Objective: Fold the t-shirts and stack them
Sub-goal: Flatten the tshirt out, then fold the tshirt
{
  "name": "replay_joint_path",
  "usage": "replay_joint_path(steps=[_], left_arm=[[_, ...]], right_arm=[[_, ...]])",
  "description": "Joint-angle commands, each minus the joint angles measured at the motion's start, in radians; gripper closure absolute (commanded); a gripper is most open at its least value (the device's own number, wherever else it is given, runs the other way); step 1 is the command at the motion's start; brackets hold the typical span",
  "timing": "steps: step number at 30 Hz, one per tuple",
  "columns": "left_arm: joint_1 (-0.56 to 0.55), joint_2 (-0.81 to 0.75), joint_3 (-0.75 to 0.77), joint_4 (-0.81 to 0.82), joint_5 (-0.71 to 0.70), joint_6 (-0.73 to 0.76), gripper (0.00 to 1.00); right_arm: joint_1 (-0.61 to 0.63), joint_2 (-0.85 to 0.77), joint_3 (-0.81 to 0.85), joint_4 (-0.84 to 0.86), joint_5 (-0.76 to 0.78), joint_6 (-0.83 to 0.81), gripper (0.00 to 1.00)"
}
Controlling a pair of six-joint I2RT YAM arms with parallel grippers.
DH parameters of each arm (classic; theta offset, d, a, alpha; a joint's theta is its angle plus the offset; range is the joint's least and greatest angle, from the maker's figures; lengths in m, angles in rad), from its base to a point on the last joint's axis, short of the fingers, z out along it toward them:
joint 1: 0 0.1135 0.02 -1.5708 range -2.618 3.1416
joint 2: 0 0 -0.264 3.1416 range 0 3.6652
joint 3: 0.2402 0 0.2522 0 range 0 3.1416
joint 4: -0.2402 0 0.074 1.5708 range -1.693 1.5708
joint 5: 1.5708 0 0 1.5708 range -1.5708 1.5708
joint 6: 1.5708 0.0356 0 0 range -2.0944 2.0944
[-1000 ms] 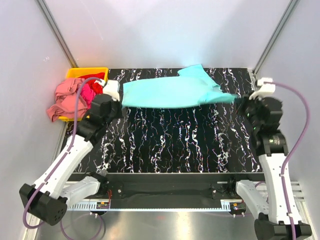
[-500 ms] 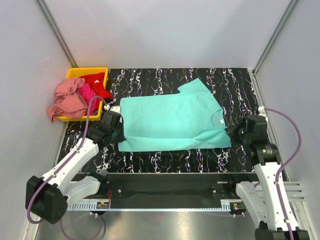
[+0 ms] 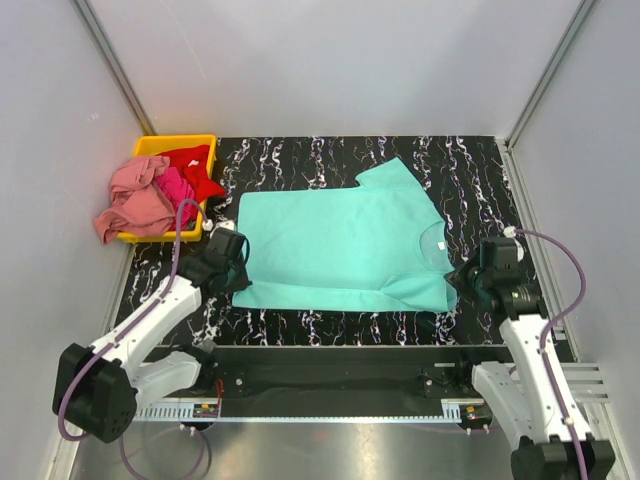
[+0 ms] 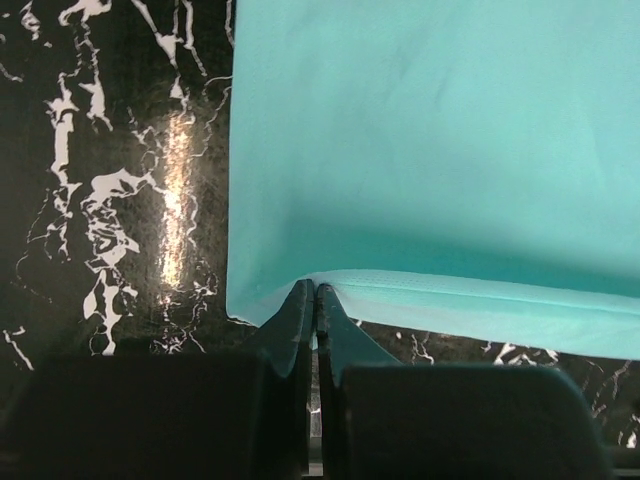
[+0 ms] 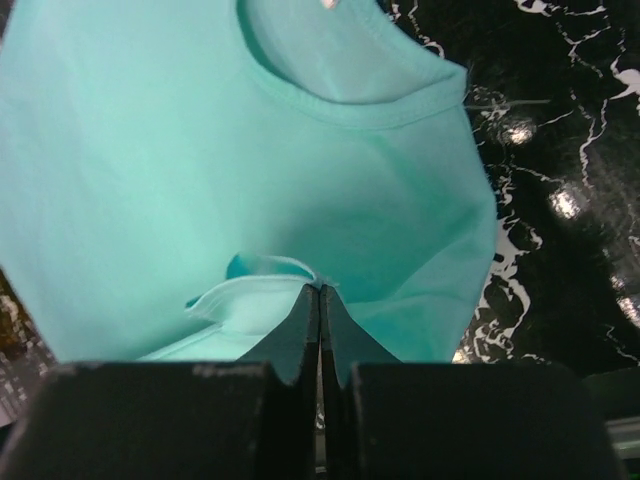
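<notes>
**Top external view.**
- Yellow bin [image 3: 150,146] sits in the upper left of the frame, at the far left corner of the black marbled table [image 3: 480,170].
- Contents: red t-shirt [image 3: 196,165] at the bin's right side, with the magenta t-shirt [image 3: 176,186] bunched beside it. The salmon pink t-shirt [image 3: 133,200] is heaped over the bin's left and near rim and spills outside it.
- Turquoise-teal t-shirt [image 3: 340,245] is spread flat at mid-table, neck to the right, one sleeve pointing to the top of the frame.
- Left arm [image 3: 150,315] reaches up from the lower left, low over the table. The left gripper [image 3: 237,277] is at the shirt's lower left corner.
- Right arm [image 3: 530,340] rises from the lower right, elbow bent. The right gripper [image 3: 456,281] is at the shirt's lower right edge, just below the neck.

**Left wrist view.**
- Left gripper [image 4: 315,293] at bottom centre, jaws pressed together, pinching the hemmed corner of the turquoise-teal t-shirt [image 4: 430,150].
- Cloth fills the upper right; table [image 4: 120,180] shows on the left.

**Right wrist view.**
- Right gripper [image 5: 320,291] at bottom centre, jaws closed tight on a small folded, hemmed edge of the turquoise-teal t-shirt [image 5: 150,160].
- Ribbed collar [image 5: 350,100] lies across the top of the frame; table [image 5: 560,150] is on the right.
</notes>
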Motion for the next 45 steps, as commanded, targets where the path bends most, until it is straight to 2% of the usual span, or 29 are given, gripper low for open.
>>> replay_joint_path(steps=[1, 5, 14, 20, 27, 45], left_arm=[[0.003, 0.015, 0.015, -0.007, -0.091, -0.056, 1.0], [0.003, 0.019, 0.032, -0.01, -0.152, -0.05, 1.0], [0.005, 0.13, 0.103, 0.015, -0.185, -0.035, 1.0], [0.005, 0.236, 0.136, 0.035, -0.186, -0.033, 1.0], [0.006, 0.315, 0.176, 0.05, -0.202, -0.035, 1.0], [0.026, 0.478, 0.268, 0.03, -0.249, -0.024, 1.0]], right_arm=[[0.003, 0.083, 0.038, 0.079, 0.074, -0.06, 1.0], [0.005, 0.152, 0.083, 0.121, 0.093, -0.115, 1.0], [0.005, 0.258, 0.135, 0.269, -0.036, -0.236, 1.0], [0.005, 0.35, 0.086, 0.465, -0.07, -0.264, 1.0], [0.005, 0.419, 0.069, 0.591, -0.096, -0.292, 1.0], [0.003, 0.587, 0.095, 0.668, -0.027, -0.379, 1.0]])
